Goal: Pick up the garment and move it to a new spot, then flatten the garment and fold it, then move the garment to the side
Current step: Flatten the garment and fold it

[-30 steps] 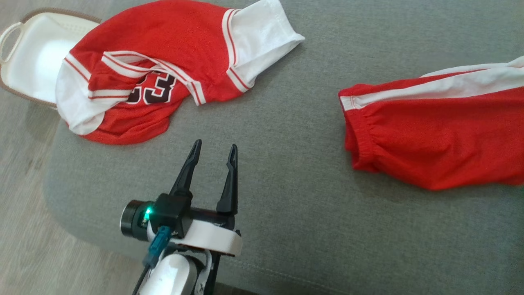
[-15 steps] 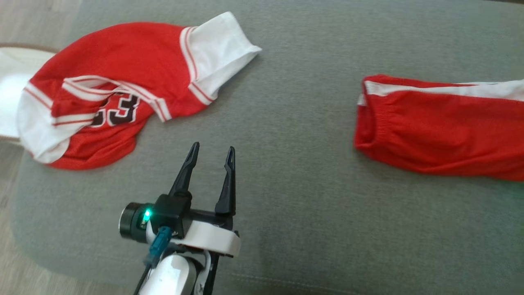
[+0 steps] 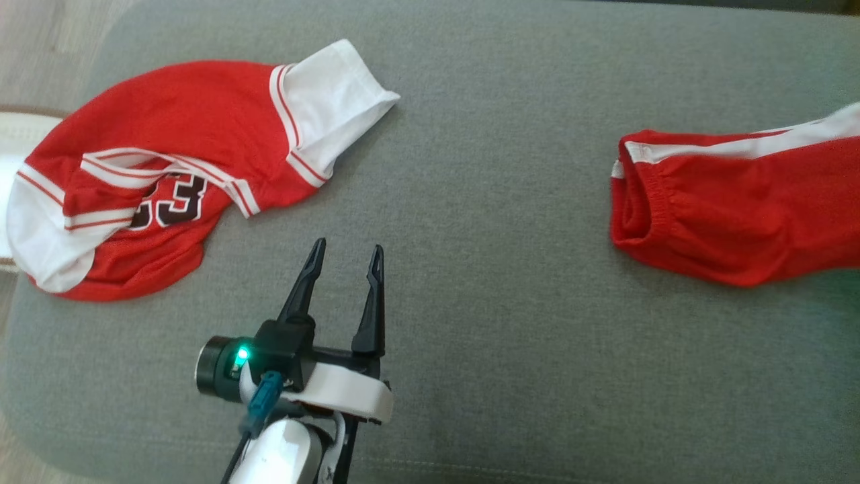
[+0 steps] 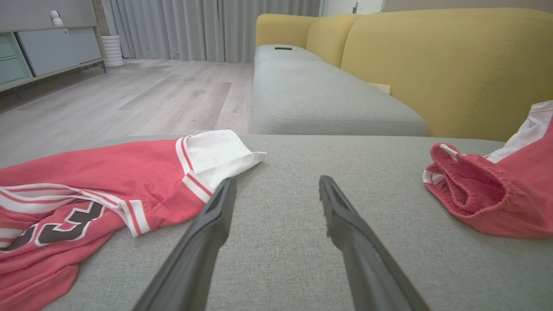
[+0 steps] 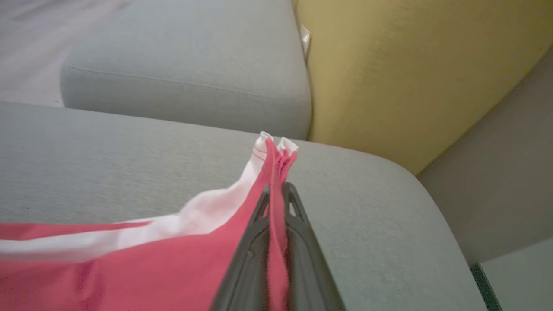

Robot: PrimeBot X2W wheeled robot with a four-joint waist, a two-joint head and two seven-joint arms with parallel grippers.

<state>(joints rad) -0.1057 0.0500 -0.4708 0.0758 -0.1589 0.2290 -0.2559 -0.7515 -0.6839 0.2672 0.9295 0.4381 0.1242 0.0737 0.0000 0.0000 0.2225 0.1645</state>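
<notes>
The garment (image 3: 739,215), red shorts with a white side stripe and a gathered waistband, lies on the grey cushion (image 3: 484,202) at the right, running off the right edge of the head view. In the right wrist view, my right gripper (image 5: 276,190) is shut on a bunched end of the garment (image 5: 173,268), with red and white cloth poking out past the fingertips. My left gripper (image 3: 344,252) stands open over bare cushion at the lower middle, holding nothing. From the left wrist its open fingers (image 4: 216,216) point between the two clothes, with the garment (image 4: 484,203) at right.
A crumpled red and white jersey (image 3: 168,154) with a dark number lies on the cushion's left part. A white basket (image 3: 7,168) sits off the left edge. The yellow sofa back (image 4: 432,65) rises behind the cushions, with wood floor (image 4: 129,95) to the left.
The head camera has shifted. The gap between the jersey and the shorts has widened, as the shorts slid right in the right gripper's hold. The left gripper stayed open and moved a little to the right.
</notes>
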